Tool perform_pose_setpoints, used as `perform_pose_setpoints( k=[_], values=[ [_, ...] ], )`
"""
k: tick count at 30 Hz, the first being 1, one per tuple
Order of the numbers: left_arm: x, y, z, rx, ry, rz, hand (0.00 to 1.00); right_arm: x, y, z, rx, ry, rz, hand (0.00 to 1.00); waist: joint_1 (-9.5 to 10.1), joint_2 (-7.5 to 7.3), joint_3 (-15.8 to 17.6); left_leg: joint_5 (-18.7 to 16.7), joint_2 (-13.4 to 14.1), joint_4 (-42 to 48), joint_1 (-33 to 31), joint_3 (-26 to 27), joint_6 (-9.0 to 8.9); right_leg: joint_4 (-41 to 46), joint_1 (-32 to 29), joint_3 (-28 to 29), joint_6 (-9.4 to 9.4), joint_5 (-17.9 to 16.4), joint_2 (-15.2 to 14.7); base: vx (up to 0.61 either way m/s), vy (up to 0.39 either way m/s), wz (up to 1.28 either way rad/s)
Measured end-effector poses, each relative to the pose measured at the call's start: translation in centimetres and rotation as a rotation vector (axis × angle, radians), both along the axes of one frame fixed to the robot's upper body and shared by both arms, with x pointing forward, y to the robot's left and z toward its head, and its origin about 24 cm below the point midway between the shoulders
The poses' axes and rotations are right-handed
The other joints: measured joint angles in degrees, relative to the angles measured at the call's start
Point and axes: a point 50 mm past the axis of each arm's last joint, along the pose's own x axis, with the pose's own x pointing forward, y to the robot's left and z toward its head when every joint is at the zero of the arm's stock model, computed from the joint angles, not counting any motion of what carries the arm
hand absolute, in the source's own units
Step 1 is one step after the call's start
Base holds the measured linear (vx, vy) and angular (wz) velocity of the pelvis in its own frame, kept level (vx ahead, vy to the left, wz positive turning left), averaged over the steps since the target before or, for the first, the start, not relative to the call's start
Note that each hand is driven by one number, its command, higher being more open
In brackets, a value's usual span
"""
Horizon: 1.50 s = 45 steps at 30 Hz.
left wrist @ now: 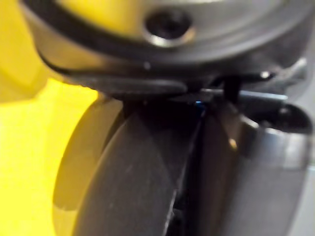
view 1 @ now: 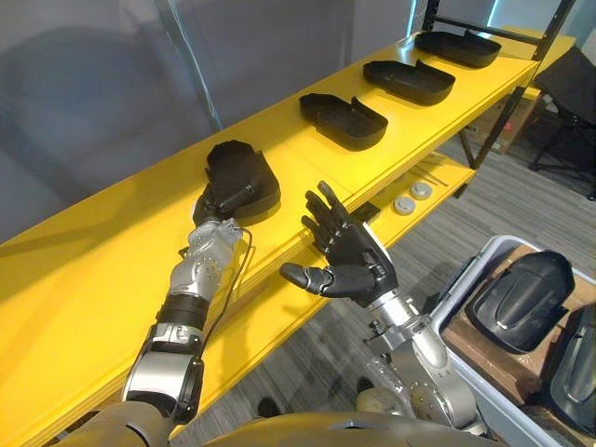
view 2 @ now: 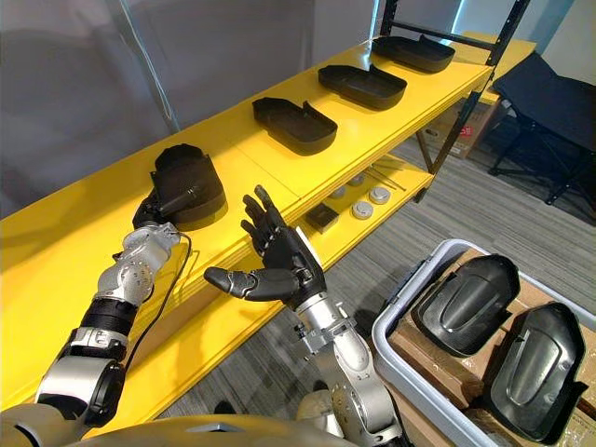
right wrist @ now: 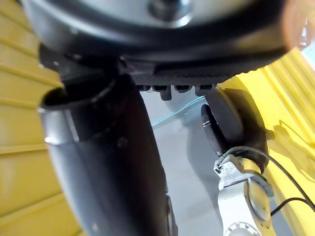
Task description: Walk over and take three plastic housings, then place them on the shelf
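The top board of the yellow shelf (view 1: pixel 112 251) runs from lower left to upper right of the frame. Three plastic housings (view 1: pixel 343 120) lie along it toward the upper right, well apart from one another. A fourth housing (view 1: pixel 244 177) sits left of centre with the left hand (view 1: pixel 222 198) on its near end. Black hand against black plastic, it cannot be told whether that hand grips the shell or only rests on it.

The right hand (view 1: pixel 349 251) hangs open and empty at centre frame, just in front of the shelf's edge. More housings lie in the grey bin (view 1: pixel 466 279) at lower right.

The likely trouble is in the pull-back. If the left hand pulls back while caught on the shell, the smooth board would probably let the shell slide toward the front edge and drop. The right hand is close enough that a careless swing could knock the edge.
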Motion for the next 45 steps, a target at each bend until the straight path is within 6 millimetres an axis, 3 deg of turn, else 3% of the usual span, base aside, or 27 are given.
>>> perform_pose_setpoints(
  k=[6, 10, 14, 16, 19, 22, 28, 30, 33, 34, 35, 36, 37, 40, 43, 45],
  values=[
    [0.3, -0.4, 0.8, 0.014, 0.000, 0.088, 1.00, -0.4, 0.7, -0.2, 0.008, 0.011, 0.030, 1.00, -0.16, 0.10, 0.55, 0.10, 0.05, 0.00, -0.02, 0.12, -0.03, 0.11, 0.10, -0.01, 0.17, 0.13, 0.03, 0.00, 0.000, 0.00],
    [0.6, 0.6, 2.2, 0.318, 0.008, 0.165, 1.00, -0.8, 1.4, -0.3, 0.018, 0.021, 0.056, 1.00, -0.92, 0.03, 0.60, 0.22, 0.15, 0.01, -0.08, 0.18, -0.03, 0.15, 0.19, -0.22, 0.16, 0.57, 0.09, 0.00, 0.000, 0.01],
    [1.6, 3.6, 5.6, 0.627, 0.022, 0.234, 1.00, -1.1, 1.6, -0.6, 0.022, 0.039, 0.062, 1.00, -0.76, 0.04, 0.60, 0.44, 0.20, 0.18, -0.06, -0.38, 0.23, 0.89, 0.32, -1.02, -0.30, 0.34, 0.11, 0.00, 0.000, 0.09],
    [2.3, 5.3, 9.1, 0.799, -0.011, 0.270, 1.00, -1.3, 1.9, -0.6, 0.028, 0.042, 0.074, 1.00, -0.16, 0.04, 0.59, 0.48, 0.19, 0.19, -0.06, -0.76, 0.20, 1.12, 0.43, -1.42, -0.59, 0.15, 0.08, 0.02, -0.003, 0.10],
    [2.7, 6.2, 12.8, 0.940, -0.071, 0.296, 1.00, -1.5, 2.6, -0.6, 0.035, 0.049, 0.096, 1.00, 0.15, 0.09, 0.55, 0.51, 0.05, 0.17, -0.05, -1.50, 0.22, 1.13, 0.92, -2.16, -0.85, -0.06, -0.07, 0.02, -0.002, 0.12],
    [3.0, 5.9, 13.7, 0.929, -0.102, 0.277, 1.00, -1.7, 2.9, -0.6, 0.039, 0.052, 0.109, 1.00, 0.15, 0.22, 0.44, 0.56, -0.10, 0.07, 0.02, -2.13, 0.29, 1.13, 1.43, -2.84, -1.01, -0.22, -0.27, 0.00, 0.005, 0.12],
    [3.3, 5.1, 11.9, 0.742, -0.106, 0.209, 1.00, -1.5, 2.7, -0.6, 0.036, 0.060, 0.069, 1.00, 0.20, 0.42, 0.30, 0.84, -0.09, 0.02, -0.03, -2.57, 0.39, 1.14, 1.59, -3.33, -0.98, -0.20, -0.29, -0.01, 0.001, 0.03],
    [2.9, 4.9, 11.8, 0.664, -0.199, 0.214, 1.00, -1.6, 2.8, -0.6, 0.004, 0.044, 0.072, 1.00, 0.18, 0.46, 0.28, 1.03, -0.11, 0.02, -0.05, -3.12, 0.39, 1.22, 1.78, -3.75, -0.97, -0.20, -0.29, -0.01, -0.003, 0.08],
    [1.0, 4.2, 13.0, 0.602, -0.418, 0.214, 1.00, -1.3, 3.0, -0.3, 0.002, 0.023, 0.093, 1.00, 0.52, 0.46, 0.28, 1.31, -0.13, 0.17, -0.17, -4.59, 0.38, 1.24, 2.53, -5.13, -1.06, -0.36, -0.37, 0.00, -0.007, 0.23],
    [-1.5, 3.2, 13.7, 0.585, -0.581, 0.181, 1.00, -0.9, 3.4, 0.3, -0.011, -0.019, 0.114, 1.00, 1.73, 0.54, 0.23, 1.39, -0.17, 0.19, -0.17, -5.67, 0.32, 1.84, 2.70, -5.82, -1.03, -0.88, -0.45, 0.01, -0.010, 0.21],
    [-2.0, 3.0, 13.8, 0.578, -0.612, 0.173, 1.00, -0.8, 3.5, 0.4, -0.019, -0.030, 0.117, 1.00, 1.98, 0.55, 0.22, 1.41, -0.19, 0.20, -0.18, -5.89, 0.31, 1.99, 2.73, -6.07, -1.07, -1.03, -0.49, 0.01, -0.018, 0.40],
    [-4.7, 1.9, 14.1, 0.510, -0.755, 0.141, 1.00, -0.1, 3.8, 1.1, -0.045, -0.077, 0.130, 1.00, 3.56, 0.72, 0.10, 1.59, -0.33, 0.21, -0.20, -7.38, 0.22, 2.08, 3.56, -7.55, -1.08, -1.42, -0.65, 0.01, -0.015, 0.40],
    [-5.7, 1.6, 14.0, 0.489, -0.793, 0.135, 1.00, 0.1, 3.9, 1.4, -0.060, -0.092, 0.133, 1.00, 4.21, 0.83, -0.05, 1.60, -0.38, 0.21, -0.22, -8.07, 0.21, 2.06, 3.94, -8.21, -1.07, -1.61, -0.70, 0.00, -0.016, 0.54],
    [-10.8, 1.0, 10.8, 0.365, -0.817, 0.140, 1.00, 2.1, 4.7, 1.4, -0.125, -0.108, 0.134, 1.00, 7.42, 1.62, -2.14, 1.75, -0.61, 0.19, -1.12, -12.29, -0.26, 1.79, 5.25, -12.52, -1.12, -2.70, -0.97, -0.02, -0.031, 0.65],
    [-13.5, 1.0, 7.4, 0.273, -0.700, 0.169, 1.00, 4.8, 5.2, -0.4, -0.226, -0.019, 0.016, 1.00, 10.94, 1.57, -2.27, 2.25, -1.02, 0.04, -1.49, -15.85, -0.45, 1.55, 7.04, -15.99, -1.56, -3.71, -1.02, -0.05, -0.021, 0.62],
    [-14.4, 1.1, 5.8, 0.211, -0.635, 0.180, 1.00, 5.8, 5.5, -1.3, -0.264, 0.044, -0.063, 1.00, 11.98, 1.53, -2.29, 2.71, -1.05, 0.02, -2.69, -17.48, -0.41, 0.80, 7.43, -17.77, -1.52, -3.71, -0.86, -0.07, -0.028, 0.55]
  ],
)
